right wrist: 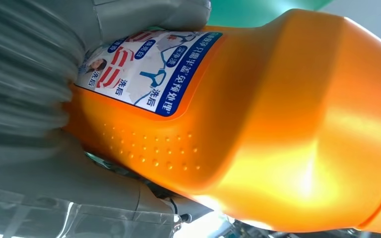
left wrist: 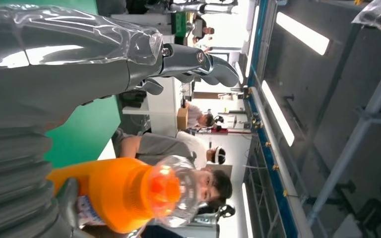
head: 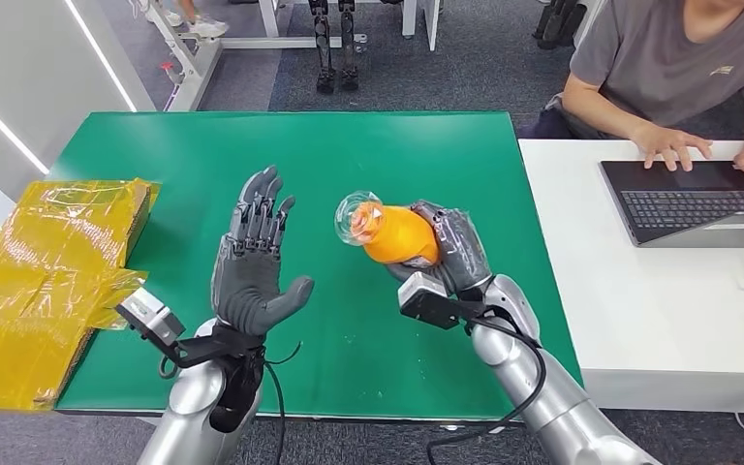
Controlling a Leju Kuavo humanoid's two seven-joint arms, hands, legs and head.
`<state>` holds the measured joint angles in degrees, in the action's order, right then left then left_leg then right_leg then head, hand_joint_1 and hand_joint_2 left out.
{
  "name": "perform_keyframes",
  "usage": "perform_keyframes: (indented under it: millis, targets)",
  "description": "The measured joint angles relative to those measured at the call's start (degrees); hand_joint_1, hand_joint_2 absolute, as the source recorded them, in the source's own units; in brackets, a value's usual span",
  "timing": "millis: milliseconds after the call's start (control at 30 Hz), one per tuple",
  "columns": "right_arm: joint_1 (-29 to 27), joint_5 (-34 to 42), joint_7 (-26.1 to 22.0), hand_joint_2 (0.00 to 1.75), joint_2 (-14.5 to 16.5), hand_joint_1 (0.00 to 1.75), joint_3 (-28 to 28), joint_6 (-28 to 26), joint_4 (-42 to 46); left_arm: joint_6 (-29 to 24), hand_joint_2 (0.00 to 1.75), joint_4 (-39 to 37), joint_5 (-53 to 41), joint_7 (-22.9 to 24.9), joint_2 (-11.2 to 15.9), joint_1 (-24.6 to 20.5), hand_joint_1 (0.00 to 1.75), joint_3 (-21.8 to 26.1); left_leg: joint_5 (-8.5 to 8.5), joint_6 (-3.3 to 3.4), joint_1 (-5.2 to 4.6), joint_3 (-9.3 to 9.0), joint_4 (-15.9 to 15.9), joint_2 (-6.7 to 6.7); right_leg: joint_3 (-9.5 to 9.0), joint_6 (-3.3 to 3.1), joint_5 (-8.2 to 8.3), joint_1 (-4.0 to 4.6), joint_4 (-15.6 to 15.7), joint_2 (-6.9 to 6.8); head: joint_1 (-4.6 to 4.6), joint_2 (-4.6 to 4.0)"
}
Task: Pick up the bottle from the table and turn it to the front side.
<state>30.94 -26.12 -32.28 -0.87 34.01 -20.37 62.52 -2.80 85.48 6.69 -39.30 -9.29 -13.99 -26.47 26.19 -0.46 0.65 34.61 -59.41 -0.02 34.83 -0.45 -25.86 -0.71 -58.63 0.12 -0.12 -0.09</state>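
Yellow wrapped box at table edge, possibly overhanging.

Right robot hand grips orange bottle, label showing.

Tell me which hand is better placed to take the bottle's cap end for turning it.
The left hand. It is raised, holding nothing, fingers spread, beside the orange bottle, whose clear cap points toward it. The right hand already grips the bottle's body.
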Motion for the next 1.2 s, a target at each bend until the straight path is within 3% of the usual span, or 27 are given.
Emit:
perform_keyframes:
  millis: [633, 1200]
  targets:
    - [2.6, -0.8, 1.6, 1.75, 3.0, 1.75, -0.2, 3.1, 0.0, 1.8, 1.75, -4.2, 1.0, 1.3, -0.9, -3.3, 0.0, 0.0, 0.01, 0.0, 0.0, 0.03, 0.0, -0.01, 0.03, 0.0, 0.0, 0.0, 0.0, 0.0, 0.0, 0.0]
    - [7.2, -0.4, -0.4, 1.75, 7.4, 1.75, 2.3, 13.2, -5.8, 2.4, 1.75, -6.7, 2.0, 1.3, -1.3, -5.2, 0.0, 0.0, 0.0, 0.0, 0.0, 0.04, 0.0, 0.0, 0.04, 0.0, 0.0, 0.0, 0.0, 0.0, 0.01, 0.0]
